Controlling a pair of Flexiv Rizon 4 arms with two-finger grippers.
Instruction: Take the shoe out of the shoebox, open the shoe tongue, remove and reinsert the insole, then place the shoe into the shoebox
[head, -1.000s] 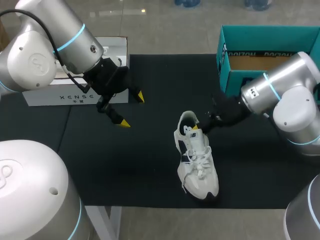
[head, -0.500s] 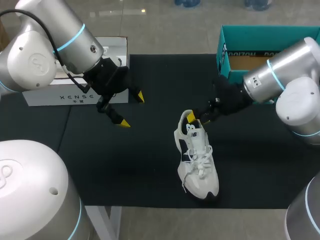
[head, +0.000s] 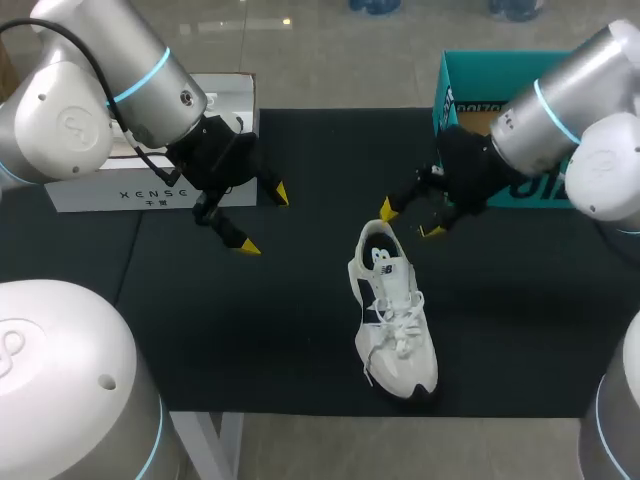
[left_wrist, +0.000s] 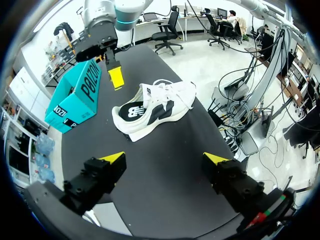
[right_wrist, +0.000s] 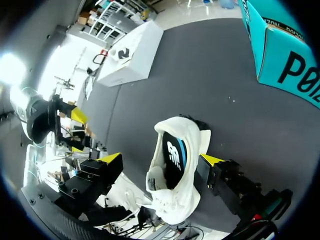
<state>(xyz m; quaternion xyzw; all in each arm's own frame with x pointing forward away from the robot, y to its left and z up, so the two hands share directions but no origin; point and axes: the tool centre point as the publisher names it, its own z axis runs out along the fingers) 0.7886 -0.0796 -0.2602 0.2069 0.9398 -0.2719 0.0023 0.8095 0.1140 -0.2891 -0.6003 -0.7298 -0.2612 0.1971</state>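
A white sneaker (head: 393, 315) with dark side panels lies on the black mat (head: 300, 150), toe toward the front edge. My right gripper (head: 410, 220) hovers open just behind its heel, touching nothing. In the right wrist view the sneaker (right_wrist: 175, 175) lies under and between the spread fingers of that gripper (right_wrist: 161, 159), its tongue showing. The teal shoebox (head: 500, 62) stands open at the back right. My left gripper (head: 265, 219) hangs open at the mat's left, well away from the shoe. In the left wrist view the sneaker (left_wrist: 155, 105) lies ahead of this gripper (left_wrist: 165, 159).
A white box (head: 150, 190) sits at the back left, close behind my left arm. The teal shoebox (left_wrist: 77, 92) stands beyond the shoe in the left wrist view. Bare mat stretches left and right of the sneaker.
My right gripper was shut at the shoe's heel opening; it has let go, opened wide and drawn up and back toward the shoebox. The left arm and the shoe have stayed put.
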